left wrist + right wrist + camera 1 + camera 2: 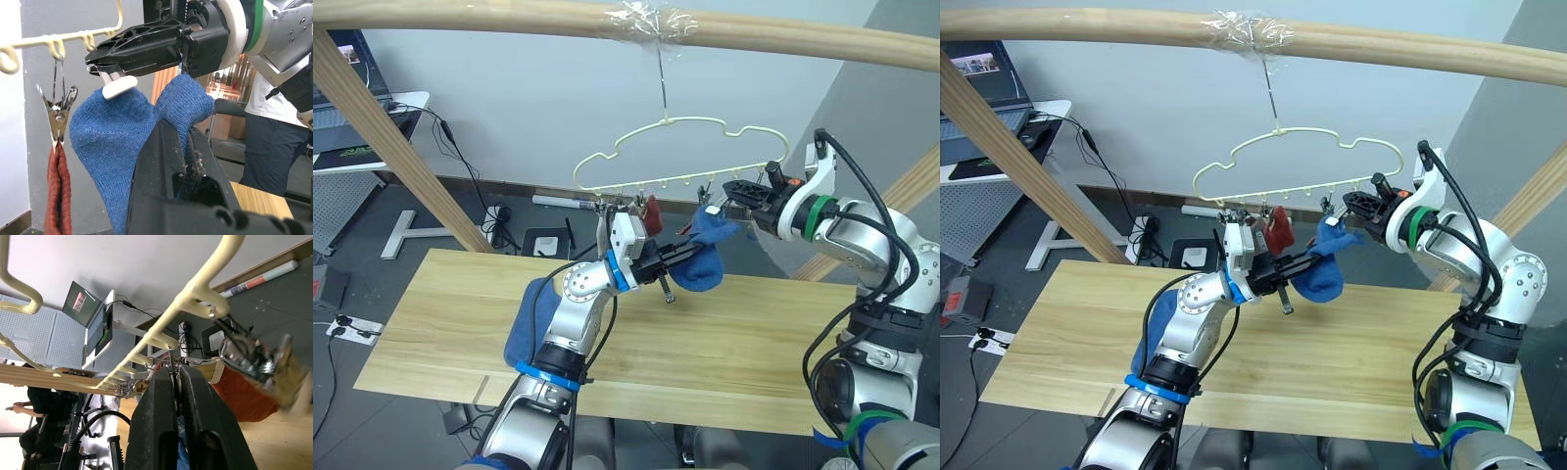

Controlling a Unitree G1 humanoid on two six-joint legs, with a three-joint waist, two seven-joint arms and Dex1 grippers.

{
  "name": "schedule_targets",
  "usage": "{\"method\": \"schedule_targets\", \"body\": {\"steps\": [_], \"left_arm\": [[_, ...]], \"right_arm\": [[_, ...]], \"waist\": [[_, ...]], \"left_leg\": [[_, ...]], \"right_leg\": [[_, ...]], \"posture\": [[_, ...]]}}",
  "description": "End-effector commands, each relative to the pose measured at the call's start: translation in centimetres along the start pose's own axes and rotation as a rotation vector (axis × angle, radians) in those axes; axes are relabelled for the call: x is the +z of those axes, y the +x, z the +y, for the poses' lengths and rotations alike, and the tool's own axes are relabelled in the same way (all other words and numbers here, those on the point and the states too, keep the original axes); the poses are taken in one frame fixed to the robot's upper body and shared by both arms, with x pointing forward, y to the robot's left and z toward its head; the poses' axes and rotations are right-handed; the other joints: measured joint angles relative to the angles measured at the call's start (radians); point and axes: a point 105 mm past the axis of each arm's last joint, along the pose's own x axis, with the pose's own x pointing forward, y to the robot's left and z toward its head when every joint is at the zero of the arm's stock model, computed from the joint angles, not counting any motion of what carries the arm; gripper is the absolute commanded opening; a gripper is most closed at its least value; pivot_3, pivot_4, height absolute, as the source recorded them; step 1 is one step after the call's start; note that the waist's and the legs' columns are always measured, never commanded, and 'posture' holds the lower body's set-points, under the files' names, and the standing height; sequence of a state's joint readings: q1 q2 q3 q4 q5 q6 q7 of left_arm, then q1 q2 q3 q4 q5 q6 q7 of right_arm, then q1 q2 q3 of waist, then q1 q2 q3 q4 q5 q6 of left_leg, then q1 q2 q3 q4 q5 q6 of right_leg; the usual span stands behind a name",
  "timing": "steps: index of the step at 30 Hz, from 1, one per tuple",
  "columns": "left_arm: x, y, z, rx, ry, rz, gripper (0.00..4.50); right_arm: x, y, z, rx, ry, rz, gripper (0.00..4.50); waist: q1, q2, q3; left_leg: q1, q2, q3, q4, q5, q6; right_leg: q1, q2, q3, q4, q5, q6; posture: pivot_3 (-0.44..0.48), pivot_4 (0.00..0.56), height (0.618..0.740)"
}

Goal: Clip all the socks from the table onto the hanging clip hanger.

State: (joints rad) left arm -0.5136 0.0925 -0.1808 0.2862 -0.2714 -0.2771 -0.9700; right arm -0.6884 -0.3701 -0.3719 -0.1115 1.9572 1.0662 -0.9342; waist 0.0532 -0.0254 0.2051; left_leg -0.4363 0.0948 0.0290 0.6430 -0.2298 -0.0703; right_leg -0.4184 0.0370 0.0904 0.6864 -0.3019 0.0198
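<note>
A blue sock (703,257) is held up under the clip hanger (680,152) by the left gripper (697,251), whose fingers are closed on its fabric. The right gripper (736,189) is pinched shut on a clip (116,86) at the sock's top edge. A rust-red sock (651,214) hangs clipped just beside. A second blue sock (527,320) lies on the table (724,333).

Silver arms; black cables, blue bands

second blue sock (530,323) on the table half hidden behind left arm, rust-red sock (57,196) cut off by frame edge
</note>
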Motion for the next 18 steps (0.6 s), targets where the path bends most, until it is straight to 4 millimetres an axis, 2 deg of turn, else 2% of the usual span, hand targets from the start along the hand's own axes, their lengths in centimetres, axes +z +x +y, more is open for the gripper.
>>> {"method": "schedule_targets", "body": {"steps": [1,8,9,12,18], "left_arm": [[1.5,0.8,-0.1,-0.007,0.028,-0.061,0.00],[1.4,0.9,-0.2,-0.016,0.026,-0.058,0.00],[1.2,0.8,-0.2,-0.016,0.018,-0.050,0.25],[0.5,0.6,-0.3,-0.017,-0.026,-0.015,0.99],[-1.4,-0.7,0.0,0.022,-0.158,0.090,2.97]], "right_arm": [[0.7,-0.5,0.0,0.010,0.005,-0.029,1.64],[1.3,-1.3,0.2,0.052,-0.032,-0.052,4.21],[1.4,-1.6,0.5,0.069,-0.055,-0.056,4.49],[1.2,-2.7,0.8,0.095,-0.154,-0.045,4.50],[-0.5,-4.7,0.0,0.016,-0.440,0.012,4.50]], "waist": [[-0.001,0.000,0.000],[-0.008,0.000,0.000],[-0.009,0.000,0.000],[-0.009,0.000,0.000],[-0.016,0.000,0.000]], "left_leg": [[0.000,0.000,0.000,0.000,0.000,0.000],[0.000,0.000,0.001,-0.001,0.000,0.000],[0.000,0.000,0.001,-0.001,0.000,0.000],[0.000,0.000,0.001,-0.001,0.000,0.000],[0.000,0.001,0.001,-0.003,0.000,0.000]], "right_leg": [[0.000,0.000,0.000,0.000,0.000,0.000],[-0.001,0.001,0.001,0.000,0.000,0.000],[-0.001,0.000,0.001,0.000,0.000,0.000],[-0.001,0.000,0.002,0.000,0.000,0.000],[-0.001,0.000,0.002,-0.003,0.000,0.000]], "posture": [[0.106,0.227,0.740],[0.101,0.223,0.740],[0.100,0.220,0.740],[0.100,0.216,0.740],[0.099,0.205,0.740]]}}
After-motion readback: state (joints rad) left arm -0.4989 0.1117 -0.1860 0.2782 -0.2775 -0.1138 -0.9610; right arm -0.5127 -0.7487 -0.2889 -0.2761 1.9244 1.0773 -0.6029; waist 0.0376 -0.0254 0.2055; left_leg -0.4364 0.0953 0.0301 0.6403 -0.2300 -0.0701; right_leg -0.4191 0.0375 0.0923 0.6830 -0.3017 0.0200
